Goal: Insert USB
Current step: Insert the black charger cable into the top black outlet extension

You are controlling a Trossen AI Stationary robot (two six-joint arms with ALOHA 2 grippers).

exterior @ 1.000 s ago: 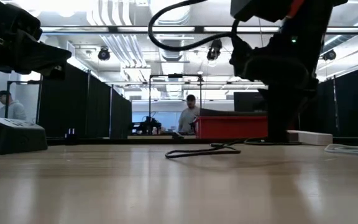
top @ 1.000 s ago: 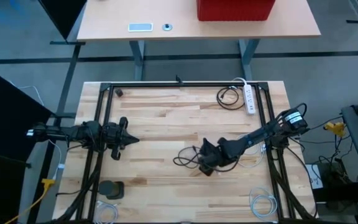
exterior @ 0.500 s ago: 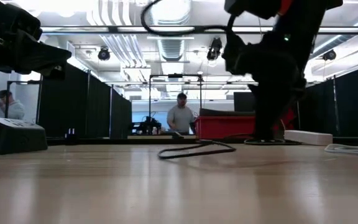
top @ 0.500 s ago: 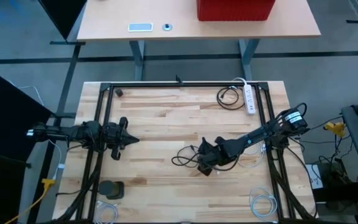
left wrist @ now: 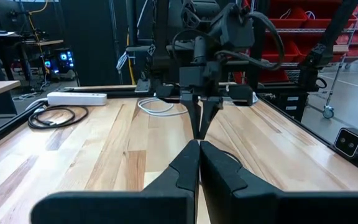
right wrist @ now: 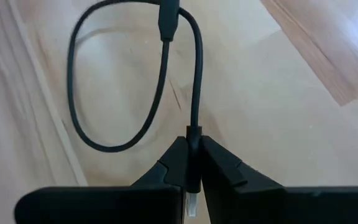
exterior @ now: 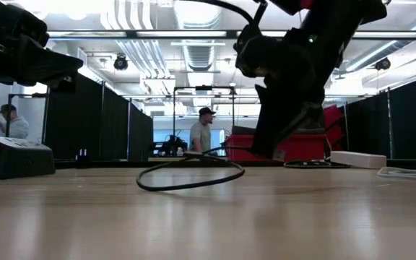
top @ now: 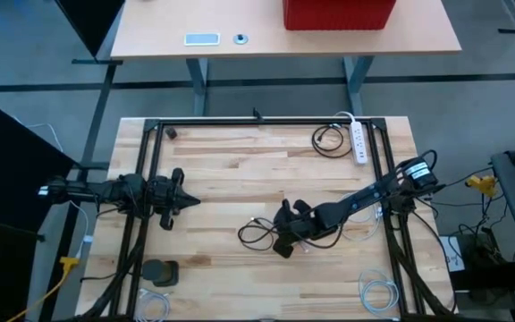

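The right gripper (top: 282, 243) has moved further toward the table's (top: 231, 179) left edge than a second ago, dragging the black USB cable (top: 256, 234) with it, so the loop now lies nearer the table's middle. Its fingers (right wrist: 219, 163) pinch the cable just behind the plug, the rest trailing in a loop over the wood. The left gripper (top: 186, 201) has not moved, hovering near the left edge with fingers pressed together.

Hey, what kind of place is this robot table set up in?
Probably a robotics lab or workshop: black curtain partitions, exposed ceiling ducts, red parts bins on shelving, and a person at a bench behind the wooden table.
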